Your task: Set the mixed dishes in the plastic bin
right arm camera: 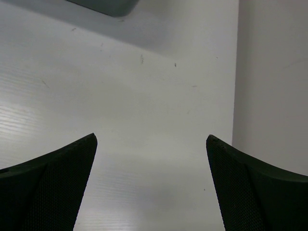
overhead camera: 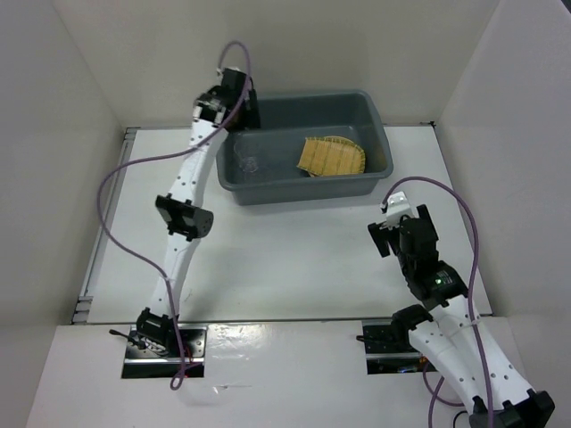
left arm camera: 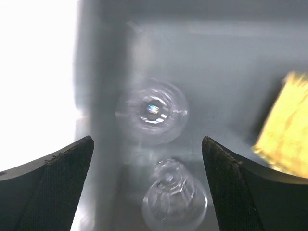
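Jaws of the left gripper [left arm camera: 147, 139] stood wide apart with nothing between their pads, hanging above the inside of the plastic bin [left arm camera: 221, 67]. Straight below the gap, a little ahead of the fingertips, lay the small clear glass cup [left arm camera: 151, 111], seen mouth-on as blurred rings on the grey floor. A second clear round shape [left arm camera: 173, 195] sat nearer, between the two fingers; the blur made it impossible to tell whether it was another glass or a reflection. Beyond the right-hand finger lay the yellow woven bamboo tray [left arm camera: 286, 125], cut off by the picture's edge and smeared, its weave unreadable there. Outside the left-hand finger the bin's wall faded into overexposed white. From overhead, the wrist's own body hid these jaws, the cup was only a faint glint, and whatever lay under the tray could not be made out.

Jaws of the right gripper [right arm camera: 151, 136] were likewise spread and held nothing, well apart from the bin. Bare white table [right arm camera: 120, 96] lay beneath the gap, and only a corner of the bin showed ahead, to the left. A white side panel [right arm camera: 269, 72] rose beyond the right-hand finger.
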You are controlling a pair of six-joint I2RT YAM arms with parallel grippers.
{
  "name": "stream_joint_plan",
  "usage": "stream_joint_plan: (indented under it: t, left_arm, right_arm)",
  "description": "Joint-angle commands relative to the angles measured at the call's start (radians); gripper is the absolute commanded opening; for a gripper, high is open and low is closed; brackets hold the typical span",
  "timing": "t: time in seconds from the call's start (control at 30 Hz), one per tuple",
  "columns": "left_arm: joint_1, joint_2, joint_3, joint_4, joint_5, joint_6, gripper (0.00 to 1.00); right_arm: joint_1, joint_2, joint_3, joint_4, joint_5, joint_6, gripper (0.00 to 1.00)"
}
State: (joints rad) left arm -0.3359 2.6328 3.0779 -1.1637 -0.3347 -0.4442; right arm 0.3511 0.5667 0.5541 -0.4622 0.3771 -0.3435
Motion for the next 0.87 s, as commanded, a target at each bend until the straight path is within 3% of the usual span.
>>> stream_joint_plan:
  t: [0.0,0.07,0.13,0.2,0.3,0.33,0.37,0.4,0.43,0.5,0.57,0.7,0.83]
  left_arm:
    - [0.078,-0.347,0.059,-0.083,-0.165,-0.117,0.99]
    - [0.087,-0.443,0.059,-0.138,-0.191,-0.148,0.99]
    - [0.087,-0.557,-0.071,-0.139,-0.162,-0.152,0.99]
    - [0.016,-0.621,-0.138,-0.139,-0.196,-0.152,0.99]
    - [-0.086,-0.833,-0.411,-0.122,-0.36,-0.275,0.99]
    - [-0.1,-0.994,-0.53,-0.076,-0.403,-0.293,0.99]
    - [-0.109,-1.102,-0.894,0.128,-0.403,-0.269,0.99]
    - [-0.109,-1.358,-1.124,0.292,-0.335,-0.178,0.99]
    - [-0.109,-1.493,-1.342,0.582,-0.299,-0.156,0.99]
    - [-0.109,-1.821,-1.804,0.75,-0.276,-0.171,0.99]
    - [-0.109,-1.953,-1.932,0.698,-0.326,-0.284,0.99]
    - [-0.1,-2.141,-2.022,0.527,-0.328,-0.343,0.99]
    - [-0.1,-2.28,-2.122,0.563,-0.293,-0.333,0.99]
  right_arm:
    - [-0.02,-0.018,0.064,-0.079,0.075,-0.015,0.98]
    - [-0.02,-0.06,0.075,-0.101,0.129,-0.005,0.98]
    - [-0.02,-0.088,0.087,-0.131,0.176,-0.005,0.98]
    - [-0.02,-0.129,0.108,-0.131,0.19,0.005,0.98]
    - [-0.02,-0.139,0.165,-0.131,0.201,0.005,0.98]
    - [-0.02,-0.139,0.191,-0.131,0.201,0.02,0.98]
    - [-0.02,-0.124,0.202,-0.121,0.21,0.046,0.98]
    - [-0.02,-0.113,0.22,-0.121,0.22,0.055,0.98]
    - [-0.02,-0.1,0.221,-0.112,0.22,0.055,0.98]
    - [-0.02,-0.1,0.233,-0.112,0.204,0.08,0.98]
    - [-0.02,-0.1,0.256,-0.112,0.204,0.092,0.98]
    - [-0.029,-0.058,0.282,-0.112,0.23,0.118,0.98]
    - [-0.029,-0.057,0.236,-0.055,0.22,0.071,0.98]
